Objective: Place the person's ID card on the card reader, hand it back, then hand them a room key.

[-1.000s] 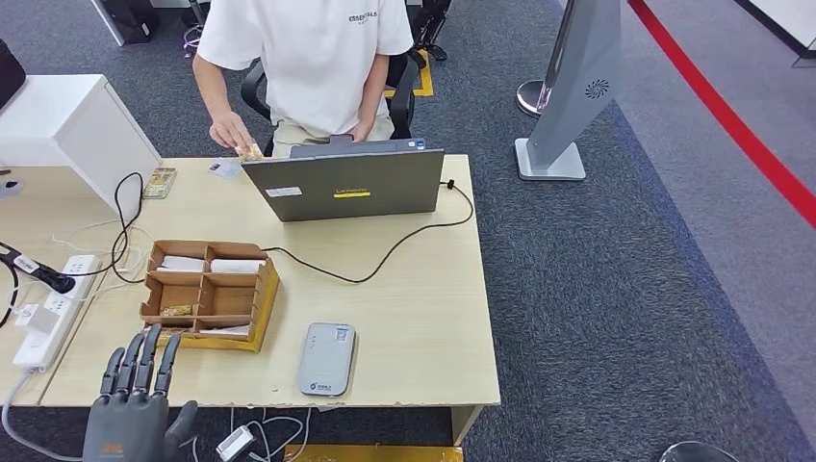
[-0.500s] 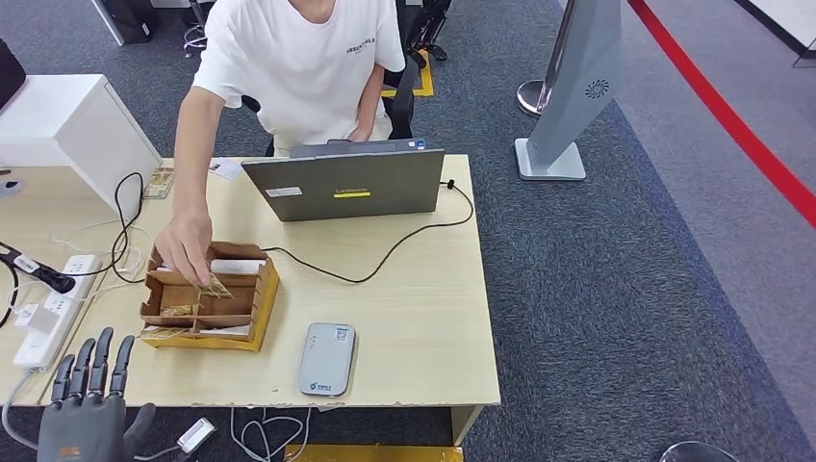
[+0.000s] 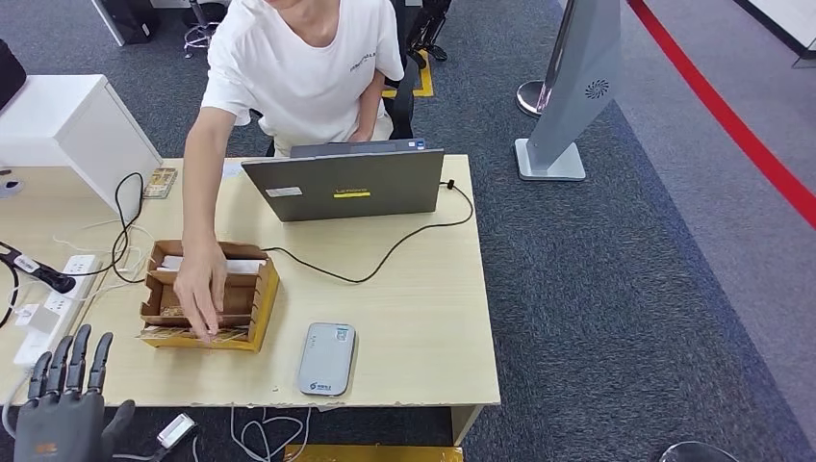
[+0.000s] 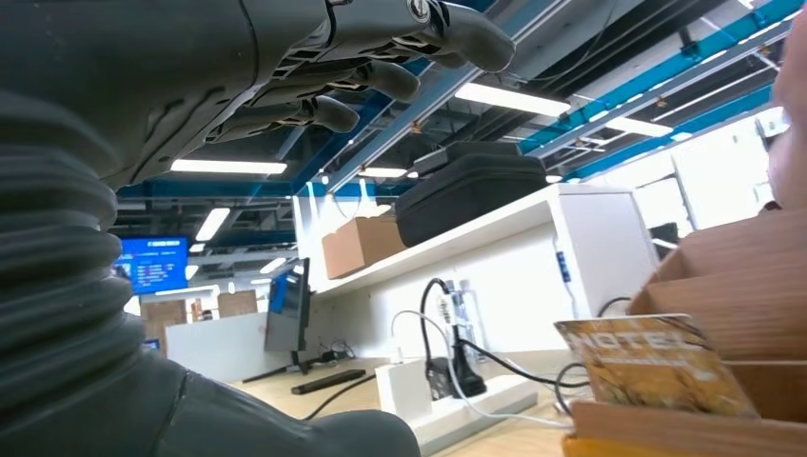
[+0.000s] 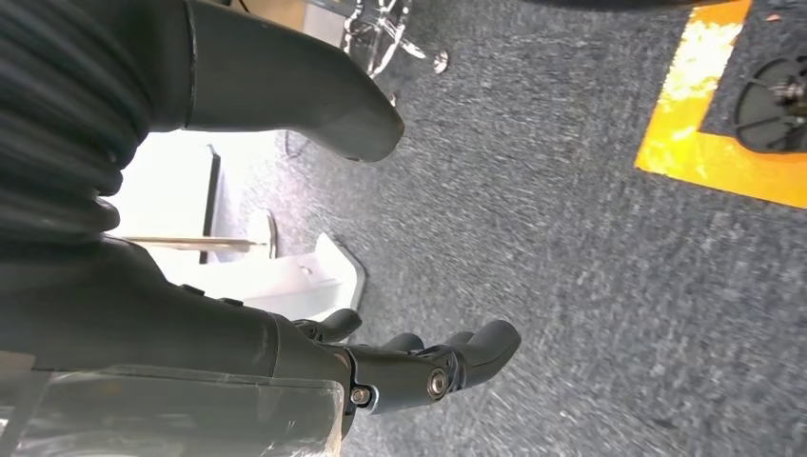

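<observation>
While the left hand (image 3: 60, 409) is raised at the near left corner of the table (image 3: 423, 318) with its fingers apart and nothing held, the right hand (image 5: 285, 286) hangs over grey carpet with fingers loosely extended and empty. A person's hand (image 3: 200, 289) is placed inside the divided cardboard tray (image 3: 265, 298), where room key cards (image 4: 652, 362) are stored. The grey card reader (image 3: 326, 358) lies just beside the tray, near the table's front edge, behind which a laptop (image 3: 346, 183) is positioned.
</observation>
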